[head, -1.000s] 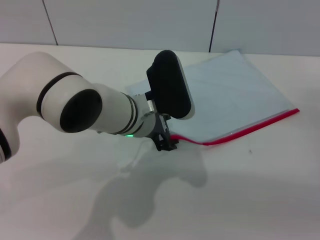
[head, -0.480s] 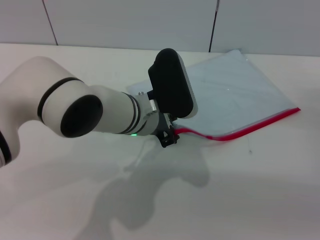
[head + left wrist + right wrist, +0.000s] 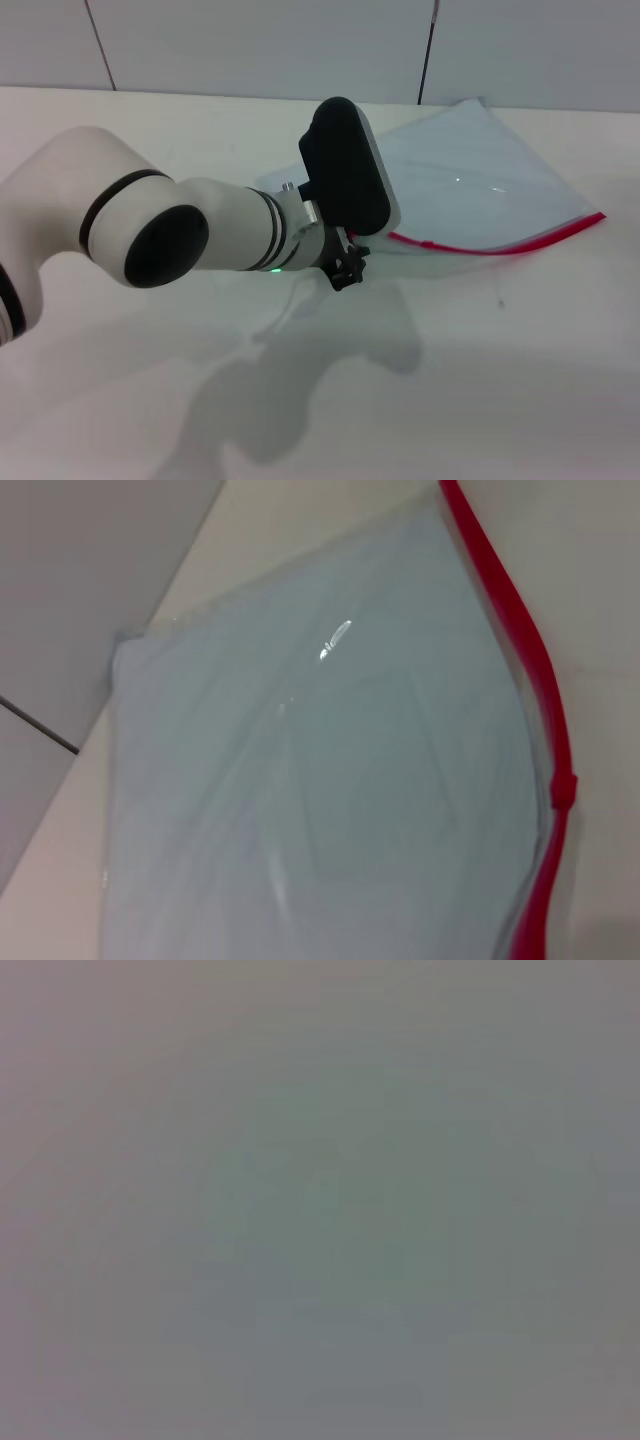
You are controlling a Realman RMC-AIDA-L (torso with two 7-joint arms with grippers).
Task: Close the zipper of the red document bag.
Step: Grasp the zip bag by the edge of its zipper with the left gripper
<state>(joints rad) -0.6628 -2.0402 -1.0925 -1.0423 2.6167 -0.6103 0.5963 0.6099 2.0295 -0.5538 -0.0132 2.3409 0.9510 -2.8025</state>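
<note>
The red document bag (image 3: 470, 175) is a flat, pale blue translucent pouch lying at the back right of the white table (image 3: 500, 380). Its red zipper (image 3: 500, 248) runs along the near long edge, which bows up off the table. My left gripper (image 3: 346, 268) sits at the bag's near left corner, shut on that end of the edge; the strip's left end disappears behind the wrist. In the left wrist view the bag (image 3: 330, 780) fills the frame, with the zipper (image 3: 508, 610) along one side and a small red slider (image 3: 565, 788) partway along it. The right gripper is out of view.
My left arm (image 3: 170, 235) reaches across the left and middle of the table. A grey panelled wall (image 3: 260, 45) stands just behind the bag. The right wrist view is a uniform grey blur.
The left gripper has crept to the right and slightly away from me. The bag's near edge has lifted and buckled, and the visible start of the red strip has shifted right.
</note>
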